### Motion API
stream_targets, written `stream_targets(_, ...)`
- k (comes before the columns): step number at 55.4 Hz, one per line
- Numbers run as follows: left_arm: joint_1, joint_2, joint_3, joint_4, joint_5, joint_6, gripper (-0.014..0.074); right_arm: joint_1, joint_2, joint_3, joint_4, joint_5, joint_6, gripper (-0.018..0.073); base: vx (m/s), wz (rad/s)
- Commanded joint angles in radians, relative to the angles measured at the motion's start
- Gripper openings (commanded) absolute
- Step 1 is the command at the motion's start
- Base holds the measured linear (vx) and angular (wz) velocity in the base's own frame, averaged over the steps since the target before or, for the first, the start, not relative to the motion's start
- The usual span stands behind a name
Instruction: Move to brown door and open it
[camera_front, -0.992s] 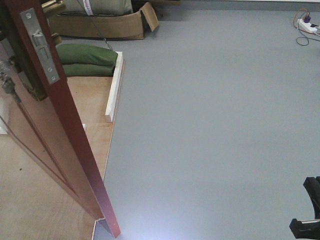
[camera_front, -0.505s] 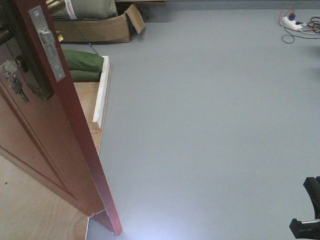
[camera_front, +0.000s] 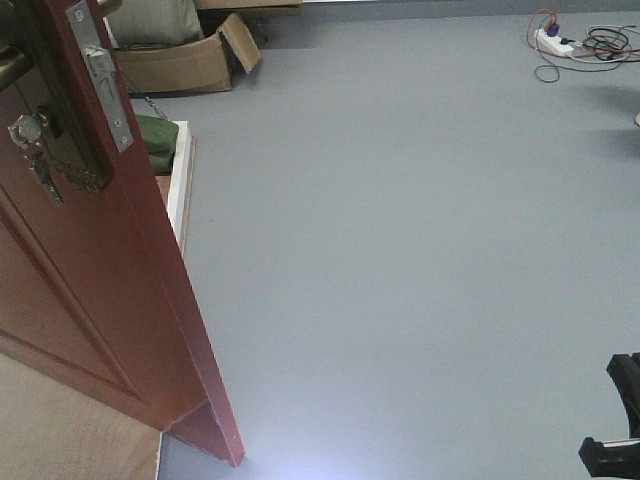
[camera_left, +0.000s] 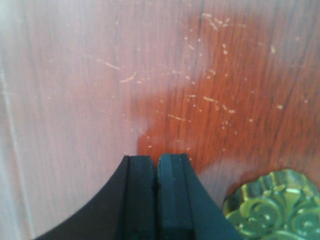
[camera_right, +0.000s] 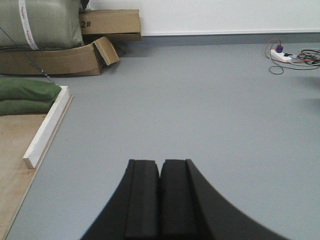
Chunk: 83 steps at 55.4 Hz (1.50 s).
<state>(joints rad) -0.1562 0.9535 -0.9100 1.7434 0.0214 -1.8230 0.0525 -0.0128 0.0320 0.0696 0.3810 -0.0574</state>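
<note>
The brown door (camera_front: 90, 300) stands ajar at the left of the front view, its edge toward me. A steel latch plate (camera_front: 100, 75) is on that edge. Keys (camera_front: 35, 150) hang from the lock, under the brass handle (camera_front: 12, 68). My left gripper (camera_left: 157, 161) is shut and empty, its tips very close to the door's wood face (camera_left: 160, 75), just left of a brass ornamental plate (camera_left: 272, 205). My right gripper (camera_right: 160, 165) is shut and empty above the grey floor. A black part of the right arm (camera_front: 615, 430) shows at the lower right.
Beyond the door are a white beam (camera_right: 47, 125), a wooden platform (camera_right: 12, 165), green sacks (camera_right: 25, 92) and cardboard boxes (camera_right: 55, 57) by the back wall. A power strip with cables (camera_front: 560, 40) lies far right. Grey floor (camera_front: 420, 250) spreads to the right.
The boxes, beam and power strip have slid left in the front view. The door now covers more of the platform and sacks, while its bottom corner stays in the same spot.
</note>
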Motion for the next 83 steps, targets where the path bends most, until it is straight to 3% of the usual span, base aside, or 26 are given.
stream_targets(1, -0.002, -0.011, -0.034, 0.058, 0.02, -0.002, -0.0006, 0.001, -0.006, 0.003, -0.003, -0.077, -0.008, 0.0, 0.09, -0.08)
stream_targets(83, -0.002, -0.011, -0.034, 0.058, 0.02, -0.002, -0.0006, 0.001, -0.006, 0.003, -0.003, -0.08, -0.008, 0.0, 0.15, 0.03)
